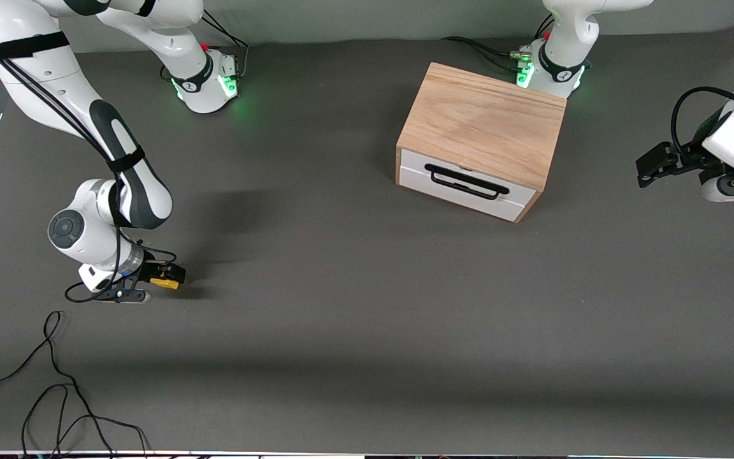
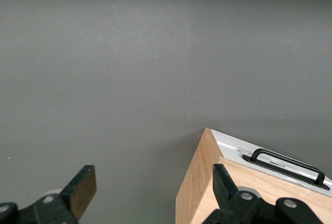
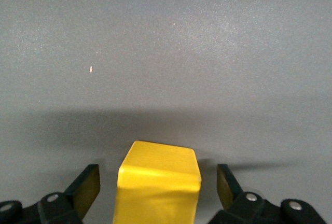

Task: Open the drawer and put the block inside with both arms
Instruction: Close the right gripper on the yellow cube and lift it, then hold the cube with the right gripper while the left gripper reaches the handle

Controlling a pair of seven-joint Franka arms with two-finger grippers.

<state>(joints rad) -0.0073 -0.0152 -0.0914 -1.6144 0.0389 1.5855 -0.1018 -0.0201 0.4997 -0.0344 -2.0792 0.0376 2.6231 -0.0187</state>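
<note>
The right gripper [image 3: 155, 187] sits low at the right arm's end of the table, fingers spread either side of the yellow block [image 1: 165, 282], apparently not yet touching, lined up to pinch it. The drawer [image 1: 466, 185] is closed. The left gripper [image 2: 150, 195] waits beside the oak cabinet [image 1: 485, 121], jaws apart, ready for the wire handle [image 1: 467, 182].

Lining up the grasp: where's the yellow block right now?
The block sits on the table toward the right arm's end, between the right gripper's open jaws, nearer the front camera than the closed drawer.
</note>
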